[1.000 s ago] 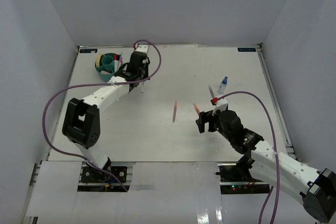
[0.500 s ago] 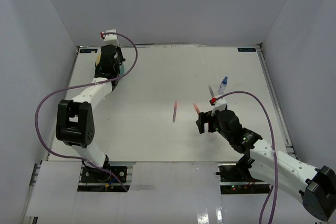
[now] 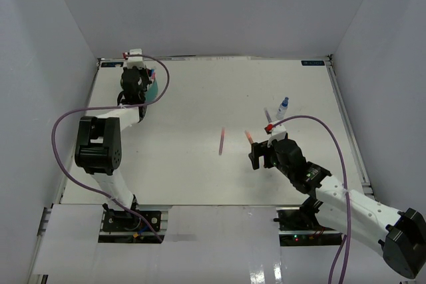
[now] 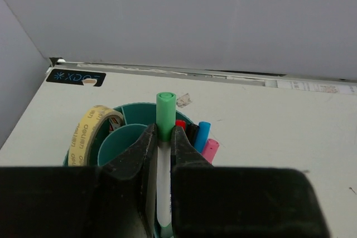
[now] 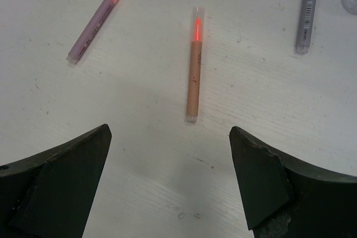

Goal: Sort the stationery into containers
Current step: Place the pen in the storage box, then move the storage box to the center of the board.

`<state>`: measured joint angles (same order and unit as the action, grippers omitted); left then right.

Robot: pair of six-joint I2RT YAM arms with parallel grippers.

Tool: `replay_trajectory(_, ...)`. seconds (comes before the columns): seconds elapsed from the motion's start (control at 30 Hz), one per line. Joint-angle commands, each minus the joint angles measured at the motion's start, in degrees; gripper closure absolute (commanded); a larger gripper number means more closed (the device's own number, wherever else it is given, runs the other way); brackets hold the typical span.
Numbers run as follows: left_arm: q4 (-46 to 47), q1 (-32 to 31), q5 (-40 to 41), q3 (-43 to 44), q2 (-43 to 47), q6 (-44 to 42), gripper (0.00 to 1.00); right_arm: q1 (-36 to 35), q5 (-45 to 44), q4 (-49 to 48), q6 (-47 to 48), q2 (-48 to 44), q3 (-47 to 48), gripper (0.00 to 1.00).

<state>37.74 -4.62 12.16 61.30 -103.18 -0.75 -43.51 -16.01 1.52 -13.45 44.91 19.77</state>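
Observation:
My left gripper point(image 4: 163, 132) is shut on a green-capped white marker point(image 4: 165, 110) and holds it upright over the round teal organizer point(image 4: 129, 108), at the table's far left corner point(image 3: 152, 87). In the organizer stand a cream tape roll point(image 4: 89, 132) and red point(image 4: 180, 124), black point(image 4: 192, 132), blue point(image 4: 202, 134) and pink point(image 4: 210, 149) capped markers. My right gripper point(image 5: 170, 132) is open and empty, hovering just short of an orange marker point(image 5: 193, 76) that lies on the table. It shows at the centre right in the top view point(image 3: 261, 154).
A pale purple marker point(image 5: 97, 20) lies to the left of the orange one, and a grey marker point(image 5: 308, 12) to its right. A small blue-capped bottle point(image 3: 283, 106) stands beyond them. White walls close the table at the back and both sides.
My left arm has swung from the organizer's right side to over it, carrying the green-capped marker. The right arm has hardly moved.

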Motion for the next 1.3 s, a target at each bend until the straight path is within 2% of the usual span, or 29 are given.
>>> replay_trajectory(0.0, 6.63, 0.23, -4.07, -2.67, 1.05, -0.48, 0.8, 0.18, -0.86, -1.61, 0.27, 0.36, 0.44, 0.07)
replay_trajectory(0.23, 11.65, 0.32, -3.81, -7.5, 0.17, -1.18, 0.74, 0.18, -0.34, -1.52, 0.18, -0.34, 0.01, 0.07)
replay_trajectory(0.27, 12.27, 0.23, -3.73, -8.2, 0.17, -1.18, 0.66, 0.09, -0.25, -1.61, 0.18, -0.43, 0.01, 0.07)
replay_trajectory(0.3, 12.27, 0.32, -3.81, -8.47, 0.17, -1.27, 0.63, 0.18, -0.16, -1.61, 0.27, -0.78, -0.08, 0.07)
replay_trajectory(0.47, 11.75, 0.23, -2.85, -9.35, 0.25, -1.27, 0.58, 0.09, 0.28, -1.61, -0.08, -1.66, -0.61, 0.07)
replay_trajectory(0.73, 10.96, 0.32, -1.01, -12.43, 4.2, -0.74, 0.37, 0.18, 0.89, -1.61, -0.35, -3.42, -1.4, 0.07)
replay_trajectory(0.83, 4.65, 0.32, 0.05, -9.81, 7.89, 2.4, 0.37, 0.09, 1.16, -1.61, -0.26, -3.51, -1.49, 0.07)
replay_trajectory(0.9, -5.18, 0.32, 2.77, -7.0, 9.82, 5.22, 0.37, 0.18, 1.16, -1.78, -0.17, -3.33, -1.49, 0.07)
replay_trajectory(0.93, -13.4, 0.4, 3.91, -3.59, 10.18, 9.24, 0.37, 0.18, 1.33, -1.87, -0.26, -2.98, -1.58, 0.07)
replay_trajectory(1.03, -23.54, 0.32, 2.61, -0.4, 11.59, 15.24, 0.38, 0.18, 1.86, -2.22, 0.0, -2.46, -1.49, 0.07)
replay_trajectory(1.13, -31.1, 0.4, 0.58, 1.36, 12.03, 18.75, 0.38, 0.09, 2.3, -2.22, 0.09, -2.54, -1.49, 0.07)
replay_trajectory(1.27, -36.59, 0.32, -0.21, 4.26, 11.16, 20.26, 0.4, 0.18, 2.91, -2.57, 0.01, -3.51, -2.19, 0.07)
